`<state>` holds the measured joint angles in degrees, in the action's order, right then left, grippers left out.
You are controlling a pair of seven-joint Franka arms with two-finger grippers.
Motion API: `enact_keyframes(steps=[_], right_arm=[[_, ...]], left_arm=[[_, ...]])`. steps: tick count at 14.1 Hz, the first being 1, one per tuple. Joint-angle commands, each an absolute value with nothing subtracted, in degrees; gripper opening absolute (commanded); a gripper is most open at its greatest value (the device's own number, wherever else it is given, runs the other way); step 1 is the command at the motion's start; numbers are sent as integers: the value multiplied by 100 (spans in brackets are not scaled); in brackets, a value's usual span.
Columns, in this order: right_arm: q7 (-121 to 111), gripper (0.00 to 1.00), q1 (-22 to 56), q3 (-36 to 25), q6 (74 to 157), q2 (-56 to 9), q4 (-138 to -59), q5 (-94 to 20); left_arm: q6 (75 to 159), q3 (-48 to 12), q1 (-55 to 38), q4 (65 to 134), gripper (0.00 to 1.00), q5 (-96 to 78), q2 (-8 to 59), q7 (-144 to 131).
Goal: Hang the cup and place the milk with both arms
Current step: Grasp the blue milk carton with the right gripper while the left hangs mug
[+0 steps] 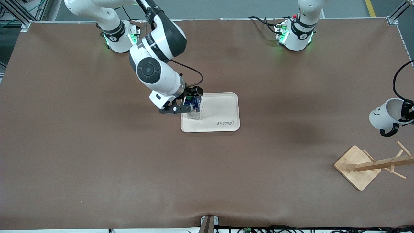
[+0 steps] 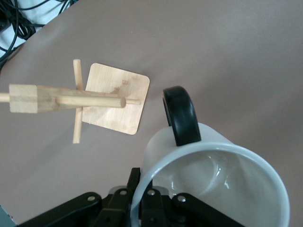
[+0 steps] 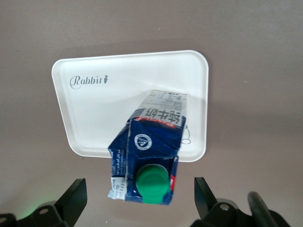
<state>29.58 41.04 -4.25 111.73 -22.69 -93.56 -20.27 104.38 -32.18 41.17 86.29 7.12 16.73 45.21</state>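
The milk, a dark-blue and white carton with a green cap, stands on the cream tray at the tray's end toward the right arm. My right gripper is open, one finger on each side of the carton's top, not touching it. My left gripper is shut on the rim of the white smiley cup and holds it in the air, about upright, black handle out to the side, over the table beside the wooden rack. One finger is inside the cup and one outside.
The wooden rack has a square base, a post and thin pegs, and stands at the left arm's end of the table, nearer the front camera than the cup. The tray bears the word "Rabbit". The table is brown.
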Motion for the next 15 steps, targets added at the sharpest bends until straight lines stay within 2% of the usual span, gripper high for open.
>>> enact_keyframes(steps=[1, 8, 15], right_arm=[[3120, 100, 4324, -501, 11346, -2399, -9386, -2127], [3068, 100, 4456, -501, 11487, -2452, -9580, -1460], [3058, 100, 4465, -501, 11478, -2470, -9527, -1398]], left_arm=[[10406, -3296, 4140, 8323, 0, 659, 1933, 4632], [10705, -3287, 4113, 8165, 0, 809, 2241, 4649], [10925, -3278, 4148, 8156, 0, 817, 2399, 4658]])
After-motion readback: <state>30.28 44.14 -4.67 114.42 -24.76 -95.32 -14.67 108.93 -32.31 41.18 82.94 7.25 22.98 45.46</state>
